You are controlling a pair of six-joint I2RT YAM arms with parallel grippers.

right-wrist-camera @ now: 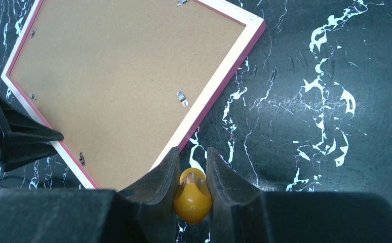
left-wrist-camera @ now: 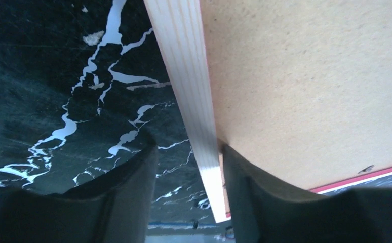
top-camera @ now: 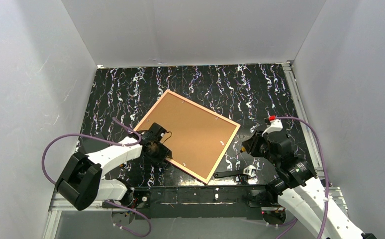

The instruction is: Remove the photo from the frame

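Observation:
The frame (top-camera: 188, 134) lies face down on the black marble table, its brown back panel (right-wrist-camera: 118, 76) up and its pink-red and white border (right-wrist-camera: 219, 83) around it. The photo is hidden under the panel. My left gripper (top-camera: 166, 155) is at the frame's near-left edge. In the left wrist view it (left-wrist-camera: 189, 167) is open, the border (left-wrist-camera: 184, 76) passing between the fingers, one finger against the panel (left-wrist-camera: 305, 91). My right gripper (right-wrist-camera: 191, 162) hovers off the frame's near-right edge, shut on a yellow rounded handle (right-wrist-camera: 193, 200). It shows right of the frame from above (top-camera: 247, 144).
Small metal tabs (right-wrist-camera: 183, 98) sit on the back panel. An adjustable wrench with a black handle (top-camera: 229, 174) and a pale metal head lies near the table's front edge, between the frame's near corner and the right arm. White walls enclose the table on three sides.

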